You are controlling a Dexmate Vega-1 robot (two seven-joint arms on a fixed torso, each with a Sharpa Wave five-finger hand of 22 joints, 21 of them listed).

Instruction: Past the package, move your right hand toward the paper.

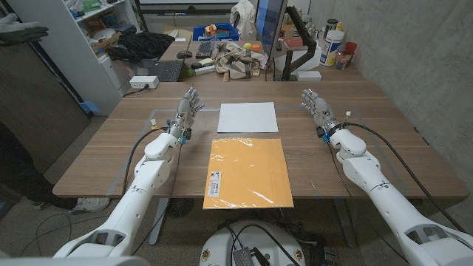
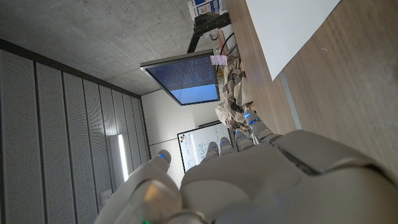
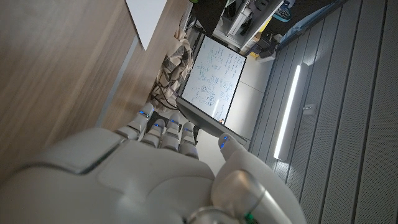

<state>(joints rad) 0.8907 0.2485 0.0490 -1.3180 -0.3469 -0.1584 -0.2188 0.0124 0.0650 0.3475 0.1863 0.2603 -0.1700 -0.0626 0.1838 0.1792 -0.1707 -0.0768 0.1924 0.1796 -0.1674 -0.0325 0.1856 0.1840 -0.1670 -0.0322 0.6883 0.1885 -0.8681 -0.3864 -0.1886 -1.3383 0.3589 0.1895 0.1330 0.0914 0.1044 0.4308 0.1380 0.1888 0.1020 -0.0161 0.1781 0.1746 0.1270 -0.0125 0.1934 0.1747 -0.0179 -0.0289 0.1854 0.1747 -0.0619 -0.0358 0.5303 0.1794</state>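
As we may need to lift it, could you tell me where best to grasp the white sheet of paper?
Probably the white sheet of paper by its right edge, approached by the right hand: it lies flat, that edge is bare, and the orange package sits just before its near edge.

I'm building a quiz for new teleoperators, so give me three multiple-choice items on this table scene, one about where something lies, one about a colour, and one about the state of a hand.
1. Where does the white rectangular paper sheet lie relative to the flat orange plastic-wrapped package?
A. Beyond it, farther from the robot
B. Under it
C. Off to the robot's left of it

2. What colour is the package?
A. Blue
B. Orange
C. Green

3. What is the right hand doing?
A. Gripping the paper
B. Pressing on the package
C. Holding nothing, fingers apart, to the right of the paper

Answers:
1 A, the head view shows the sheet past the package's far edge, with a strip of wooden table between them.
2 B, its wrapped face is plainly orange.
3 C, it is apart from both items, above bare wood.
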